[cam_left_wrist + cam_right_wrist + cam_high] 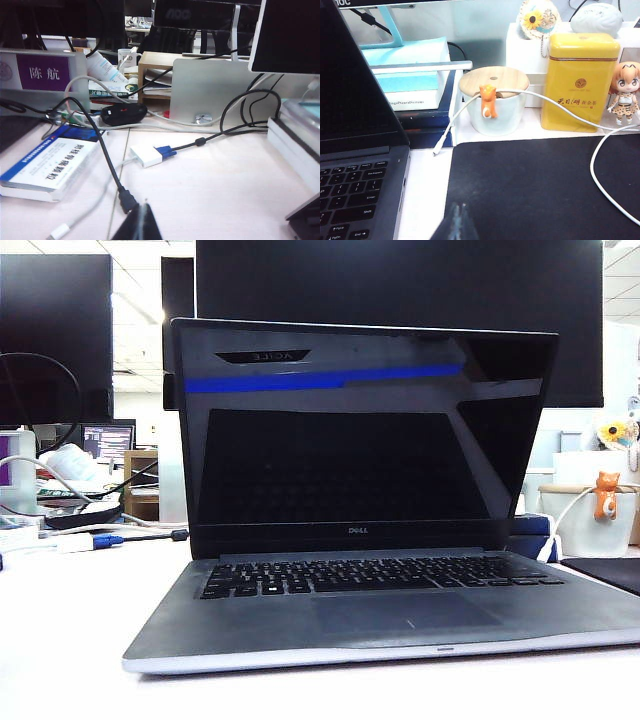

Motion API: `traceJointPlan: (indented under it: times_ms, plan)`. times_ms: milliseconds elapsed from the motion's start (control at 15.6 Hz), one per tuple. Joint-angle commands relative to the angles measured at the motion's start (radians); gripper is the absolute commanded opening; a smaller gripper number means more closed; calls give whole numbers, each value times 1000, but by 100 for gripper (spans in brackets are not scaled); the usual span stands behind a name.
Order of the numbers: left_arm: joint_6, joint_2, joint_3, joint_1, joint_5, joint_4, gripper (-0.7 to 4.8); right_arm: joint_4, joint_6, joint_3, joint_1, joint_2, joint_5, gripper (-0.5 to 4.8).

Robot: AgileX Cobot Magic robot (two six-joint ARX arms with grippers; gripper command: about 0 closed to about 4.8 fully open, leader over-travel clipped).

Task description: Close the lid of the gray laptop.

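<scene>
Silver-gray and slim, the gray laptop (370, 610) sits open between my arms, its glossy lid (360, 435) upright. My left gripper (139, 225) hovers over cable clutter; my right gripper (454, 225) hangs over a matte black mat (530, 185), keyboard just beside it. Both jaws are shut. A hard push could skid the laptop across the smooth desk (60, 640).

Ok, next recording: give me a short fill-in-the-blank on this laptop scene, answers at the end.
1. The lid of the slim silver-gray Dell laptop stands ____.
2. The left claw hangs above a black cable's ____ plug.
3. The right claw hangs over the ____ desk mat.
4. The small orange cat figure clings to the white cup with a ____ lid.

Answers: open; HDMI; black; wooden
</scene>
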Motion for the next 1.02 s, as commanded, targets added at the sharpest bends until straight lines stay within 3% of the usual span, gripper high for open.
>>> traceJointPlan:
  times_ms: [64, 192, 256, 384, 511, 639, 767, 895, 1023]
  plan:
    - [-49, -3, 1, 0, 0, 11, -5, 14, 45, -4, 0, 1, -5, -1]
    - [-48, -3, 0, 0, 7, 11, -5, 14, 46, -4, 0, 1, -5, -1]
    - [-51, -3, 2, 0, 79, 13, -5, 16, 73, 0, 1, 1, -41, -1]
    - [-138, -3, 5, 0, 203, 17, -5, 30, 162, 1, 1, 1, -166, -1]
    - [-246, -3, 7, 0, 207, 19, -5, 16, 220, 1, 1, 1, -321, -1]
    - [-373, -3, 46, 0, 271, 13, -5, 13, 327, 19, 2, 1, -393, -1]
    - [-369, -3, 134, 0, 289, -28, -5, -6, 340, 98, 3, 1, -378, -2]
    - [-283, 2, 238, 0, 261, -159, -5, -87, 340, 203, 3, 4, -306, -2]
    - [-255, 31, 317, 0, 261, -289, -5, -184, 348, 297, 3, 6, -280, -2]
